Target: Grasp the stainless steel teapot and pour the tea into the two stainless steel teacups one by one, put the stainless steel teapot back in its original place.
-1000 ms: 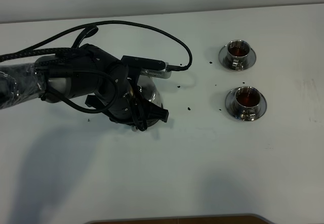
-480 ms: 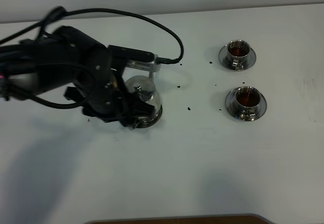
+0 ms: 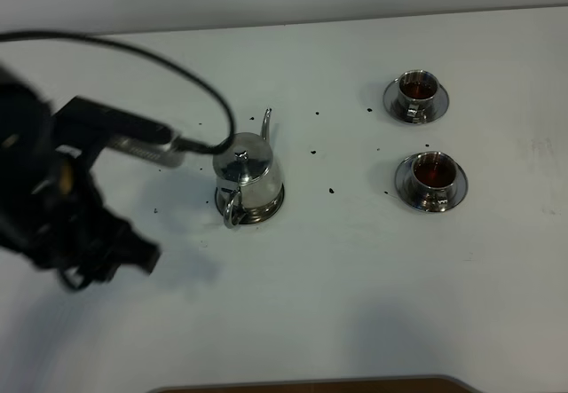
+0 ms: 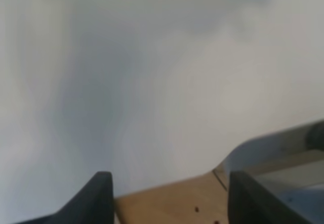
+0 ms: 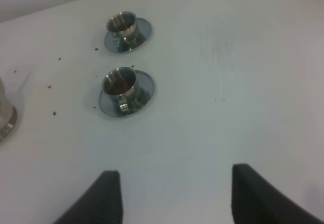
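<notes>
The stainless steel teapot [image 3: 248,173] stands upright on its round saucer [image 3: 272,205], the original place, left of the table's middle; its spout points to the back. Its edge shows in the right wrist view [image 5: 4,114]. The two stainless steel teacups, far one [image 3: 418,90] [image 5: 123,26] and near one [image 3: 432,173] [image 5: 120,84], sit on their saucers at the right and hold brown tea. My left gripper [image 3: 135,253] [image 4: 169,198] is open and empty, blurred, well left of the teapot. My right gripper [image 5: 179,198] is open and empty, to the front right of the cups.
Small dark tea specks [image 3: 331,190] lie scattered between the teapot and the cups. The left arm's black cable [image 3: 177,66] arcs over the table behind the teapot. The table's front edge [image 3: 311,382] shows at the bottom.
My left gripper has let go of the teapot and swung away to the left and front. The teapot now stands free on its saucer. The cups have not moved.
</notes>
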Robot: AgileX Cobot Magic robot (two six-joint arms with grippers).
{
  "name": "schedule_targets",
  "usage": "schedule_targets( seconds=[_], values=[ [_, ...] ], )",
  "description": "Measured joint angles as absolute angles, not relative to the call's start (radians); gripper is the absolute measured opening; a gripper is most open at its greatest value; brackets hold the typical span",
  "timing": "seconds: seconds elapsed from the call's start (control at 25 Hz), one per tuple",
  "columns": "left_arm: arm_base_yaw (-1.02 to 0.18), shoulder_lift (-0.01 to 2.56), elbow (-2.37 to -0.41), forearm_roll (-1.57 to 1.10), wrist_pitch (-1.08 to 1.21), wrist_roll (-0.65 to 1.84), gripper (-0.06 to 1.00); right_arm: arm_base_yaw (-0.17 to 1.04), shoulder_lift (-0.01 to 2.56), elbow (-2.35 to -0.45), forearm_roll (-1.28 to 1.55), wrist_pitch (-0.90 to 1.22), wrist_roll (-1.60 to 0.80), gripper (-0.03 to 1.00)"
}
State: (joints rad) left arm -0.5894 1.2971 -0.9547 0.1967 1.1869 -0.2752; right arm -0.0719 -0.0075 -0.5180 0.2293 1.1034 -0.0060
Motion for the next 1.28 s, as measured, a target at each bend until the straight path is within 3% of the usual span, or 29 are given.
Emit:
schedule_targets(
  seconds=[0.36,0.64,1.04,1.28],
  values=[
    [-0.589,0.932,-0.620,0.239,1.127,-0.290,0.54,-0.072,-0.007,-0.518,0.229,1.103,-0.006,0.48],
    [-0.589,0.745,-0.478,0.200,1.087,-0.282,0.54,-0.072,-0.007,-0.518,0.229,1.103,0.000,0.48],
    [-0.588,0.639,-0.466,0.139,1.063,-0.195,0.54,-0.072,-0.007,-0.518,0.229,1.103,-0.006,0.48],
    [-0.435,0.569,-0.466,0.133,1.064,-0.183,0.54,-0.072,-0.007,-0.518,0.229,1.103,-0.006,0.48]
  ],
)
